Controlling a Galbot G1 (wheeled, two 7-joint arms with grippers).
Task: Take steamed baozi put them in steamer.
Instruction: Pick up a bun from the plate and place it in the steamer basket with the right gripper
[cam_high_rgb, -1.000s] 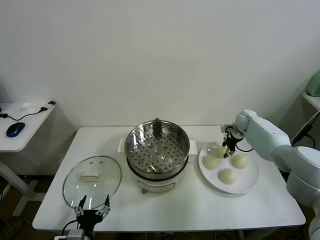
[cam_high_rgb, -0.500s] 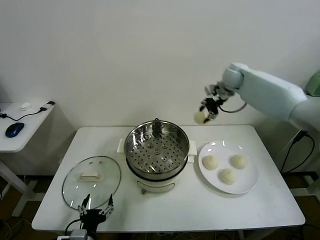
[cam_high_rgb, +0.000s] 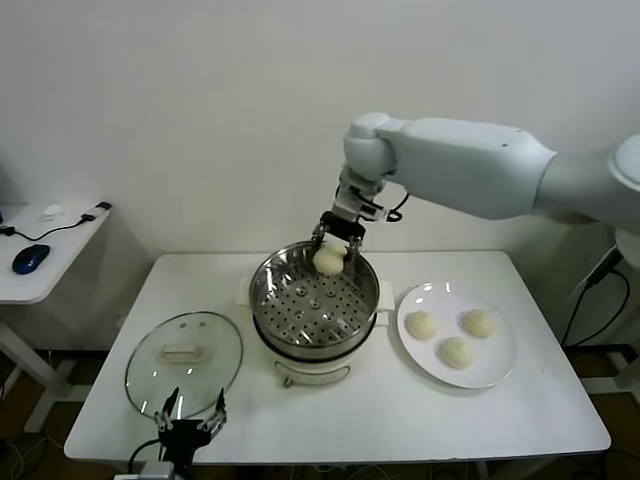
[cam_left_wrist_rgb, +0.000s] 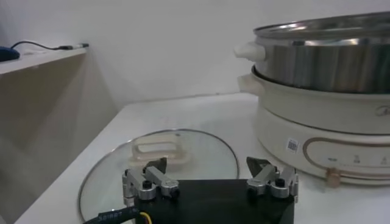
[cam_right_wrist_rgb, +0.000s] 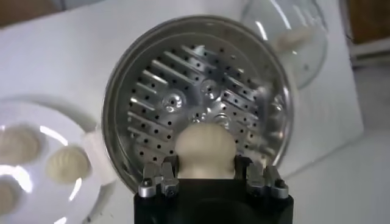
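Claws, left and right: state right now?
Left claw: open, empty, parked at the table's near edge by the glass lid.
Right claw: shut on a baozi, over the steamer.

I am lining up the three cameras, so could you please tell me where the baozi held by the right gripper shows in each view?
Head view: the held baozi sits in the shut right gripper, over the far rim of the steamer.
Left wrist view: not in it; only the steamer's outer wall shows.
Right wrist view: the baozi is at bottom centre, over the perforated tray.
Shared landmark: the steamer.
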